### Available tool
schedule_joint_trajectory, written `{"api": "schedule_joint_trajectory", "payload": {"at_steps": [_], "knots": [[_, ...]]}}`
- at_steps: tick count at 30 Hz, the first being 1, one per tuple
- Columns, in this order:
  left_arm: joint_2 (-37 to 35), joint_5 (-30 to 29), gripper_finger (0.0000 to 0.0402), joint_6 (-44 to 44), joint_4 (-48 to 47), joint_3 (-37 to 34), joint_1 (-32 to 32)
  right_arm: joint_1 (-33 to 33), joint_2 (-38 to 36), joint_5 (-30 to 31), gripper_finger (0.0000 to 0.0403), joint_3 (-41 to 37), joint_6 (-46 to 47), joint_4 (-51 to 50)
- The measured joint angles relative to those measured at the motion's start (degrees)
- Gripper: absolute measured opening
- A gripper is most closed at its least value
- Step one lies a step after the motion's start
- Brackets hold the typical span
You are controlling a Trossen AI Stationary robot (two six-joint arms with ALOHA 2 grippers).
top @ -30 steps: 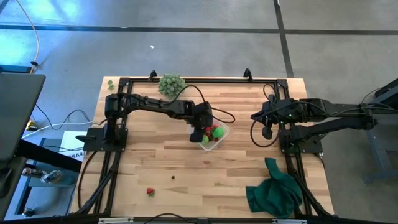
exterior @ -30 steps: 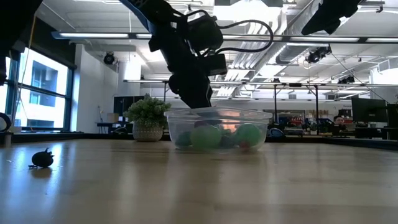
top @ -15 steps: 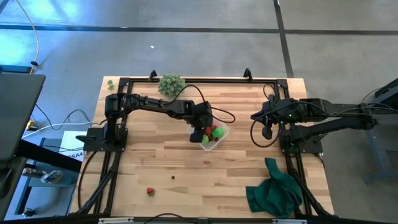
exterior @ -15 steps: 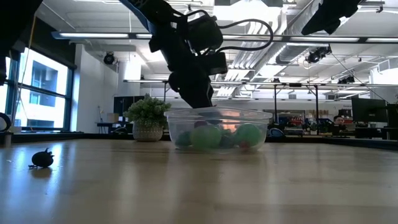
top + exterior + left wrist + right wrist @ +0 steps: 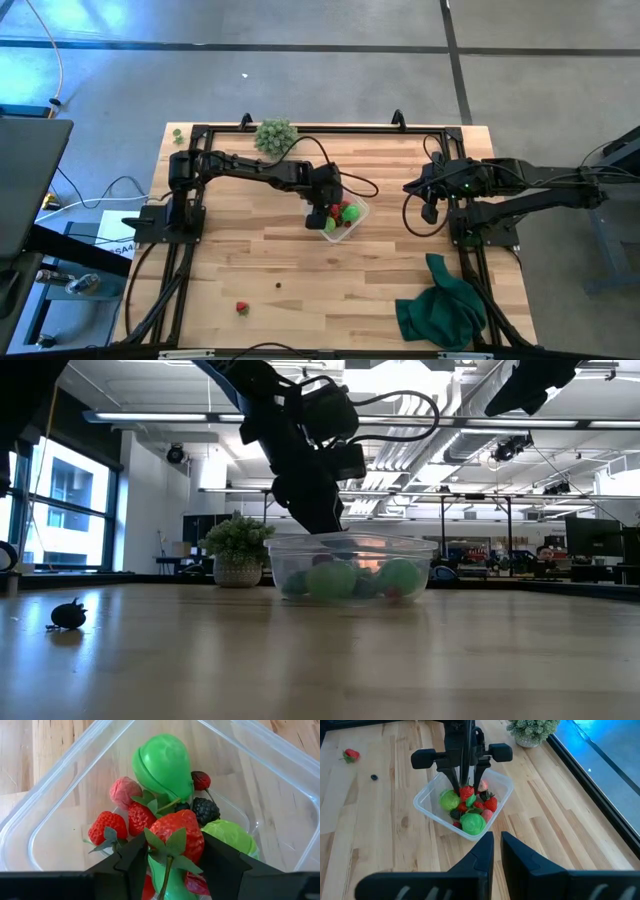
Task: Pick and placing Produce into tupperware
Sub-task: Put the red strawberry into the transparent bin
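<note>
The clear tupperware [image 5: 343,221] sits mid-table and holds red strawberries, green pieces and a dark berry [image 5: 205,811]. My left gripper [image 5: 318,213] points down into it, shut on a red strawberry [image 5: 176,836], which also shows in the right wrist view [image 5: 466,793]. One loose strawberry [image 5: 241,307] and a small dark piece [image 5: 278,284] lie on the wood toward the near edge. My right gripper [image 5: 497,847] hangs shut above the table's right side, away from everything. My left gripper pinches the red strawberry by its two sides [image 5: 192,837] between the two fingers [image 5: 132,862]. The fingers come from above, pointing down into the tupperware. The strawberry's leafy stem end faces up toward the wrist. It sits just above or on the pile; I cannot tell which.
A pale green bushy clump [image 5: 275,133] stands at the far edge. A dark green cloth [image 5: 440,310] lies crumpled at the near right corner. Black frame rails run along the table's left, right and far sides. Bare wood lies between the tupperware and the near edge.
</note>
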Motion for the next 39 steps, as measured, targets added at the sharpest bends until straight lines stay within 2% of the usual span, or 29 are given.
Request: {"api": "schedule_joint_trajectory", "payload": {"at_steps": [10,19,23,26,28,31,35,39], "knots": [[0.0,1.3,0.0250,-1.6,-0.2,0.0,0.0,0.0,0.0,0.0,0.0025,0.0,0.0,0.0],[-6.1,14.2,0.0276,-7.7,-3.1,0.0,0.4,0.0,0.0,0.0,0.0025,0.0,0.0,0.0],[-10.9,21.4,0.0276,-9.6,-9.4,0.0,0.4,0.0,0.0,0.0,0.0025,0.0,0.0,0.0],[-13.8,29.0,0.0276,-10.5,-17.2,0.0,-0.3,0.0,0.0,0.0,0.0025,0.0,0.0,0.0],[-15.7,31.5,0.0275,-10.1,-24.2,0.0,-1.5,0.0,0.0,0.0,0.0025,0.0,0.0,0.0],[-18.7,28.9,0.0276,-8.7,-34.6,0.0,-5.2,0.0,0.0,0.0,0.0025,0.0,0.0,0.0],[-21.9,15.8,0.0275,-10.2,-47.9,0.0,-12.2,0.0,0.0,0.0,0.0025,0.0,0.0,0.0],[-26.1,3.9,0.0276,-18.4,-54.6,0.0,-21.1,0.0,0.0,0.0,0.0025,0.0,0.0,0.0]]}}
